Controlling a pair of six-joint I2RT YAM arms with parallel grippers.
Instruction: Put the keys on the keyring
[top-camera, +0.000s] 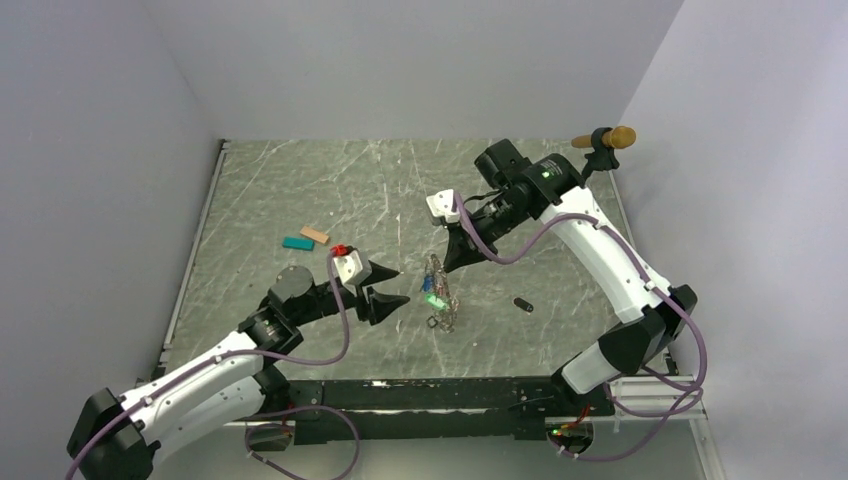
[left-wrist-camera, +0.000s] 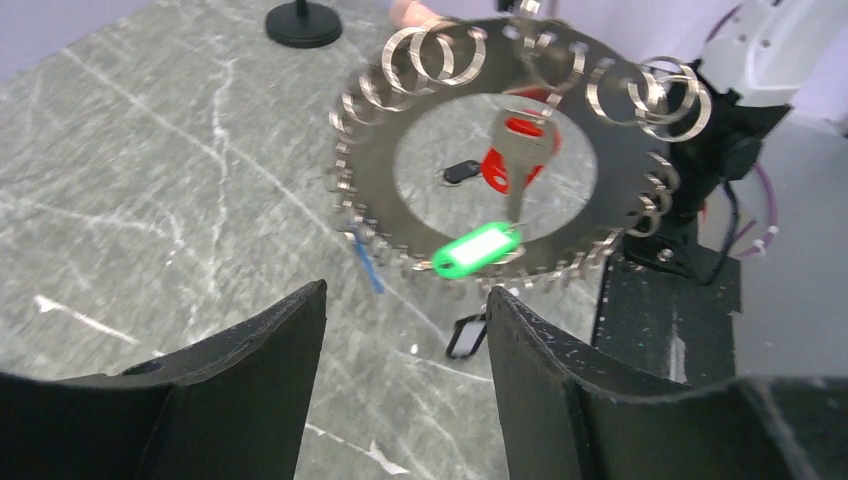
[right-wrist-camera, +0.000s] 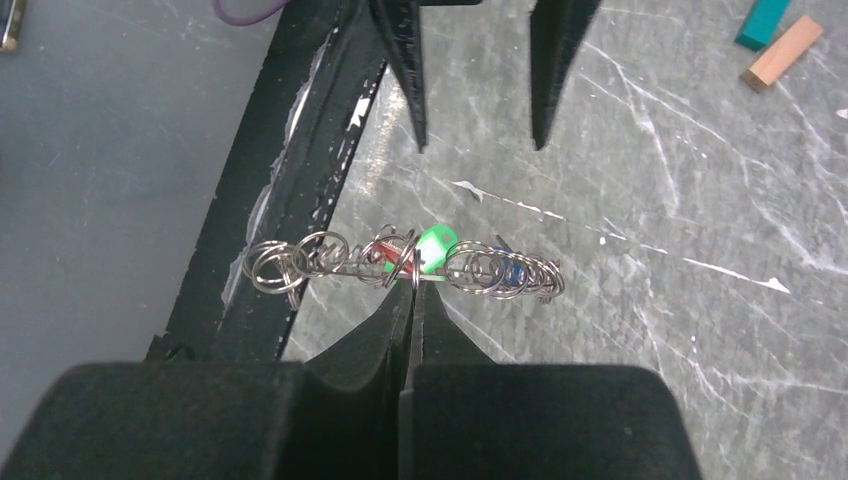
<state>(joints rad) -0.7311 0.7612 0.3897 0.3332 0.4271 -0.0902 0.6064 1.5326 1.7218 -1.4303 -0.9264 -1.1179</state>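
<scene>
The keyring (top-camera: 438, 290) is a dark loop edged with many small silver rings, and it hangs upright above the table. My right gripper (top-camera: 446, 262) is shut on its top edge, as the right wrist view (right-wrist-camera: 412, 285) shows edge-on. In the left wrist view the keyring (left-wrist-camera: 368, 188) faces me. It carries a green key (left-wrist-camera: 478, 248), a red key (left-wrist-camera: 520, 150), a blue one (left-wrist-camera: 365, 262) and a black tag (left-wrist-camera: 465, 335). My left gripper (left-wrist-camera: 405, 295) is open and empty, just short of the ring's lower edge. A black key (top-camera: 522, 304) lies loose on the table.
A teal block (top-camera: 297, 243) and a tan block (top-camera: 315, 235) lie at the left. A small red item (top-camera: 340, 249) sits beside my left wrist. A black round-based stand (top-camera: 605, 140) is at the far right corner. Grey walls enclose the table.
</scene>
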